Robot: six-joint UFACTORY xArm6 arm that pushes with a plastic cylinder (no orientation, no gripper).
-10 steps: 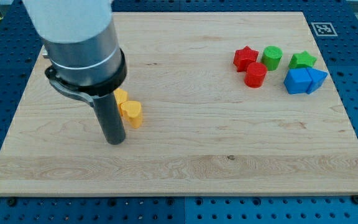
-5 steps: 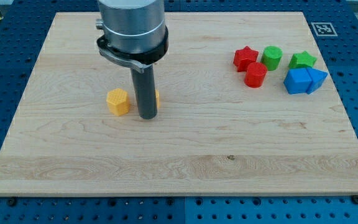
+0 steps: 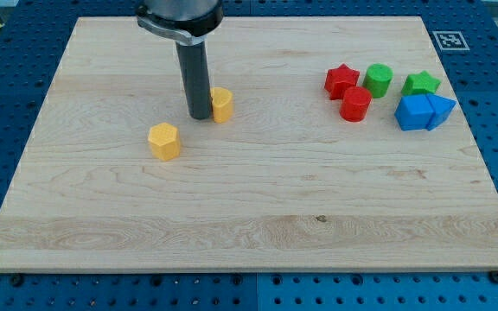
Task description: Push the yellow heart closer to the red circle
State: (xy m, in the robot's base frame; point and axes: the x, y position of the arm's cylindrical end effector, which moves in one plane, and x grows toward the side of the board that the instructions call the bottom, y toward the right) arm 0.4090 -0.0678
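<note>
**Tip set against the yellow heart, red circle far off toward the right edge**

While the rod stands upright over the upper-left part of the wooden surface [image 3: 258, 216], my tip [image 3: 201, 116] is seen pressed against the left side of the yellow heart [image 3: 222, 104], which lies left of centre and nearer the top edge than the bottom edge. No jaws are carried on this arm, so nothing is gripped; contact is made by the rod's end alone.

A yellow hexagonal block [image 3: 164, 141] is found below and to the left of the tip, apart from both the tip and the heart.

The red circle [image 3: 355, 104] is placed well apart from the heart, toward the right edge. It is touched or nearly touched by a red star [image 3: 341, 81] just above and to its left. A green cylinder [image 3: 379, 79] sits beside the star, and a green star [image 3: 421, 84] lies further toward the top-right corner. Two blue blocks [image 3: 424, 111] are set together just below the green star, closest to the right edge; their exact shapes cannot be told.
</note>
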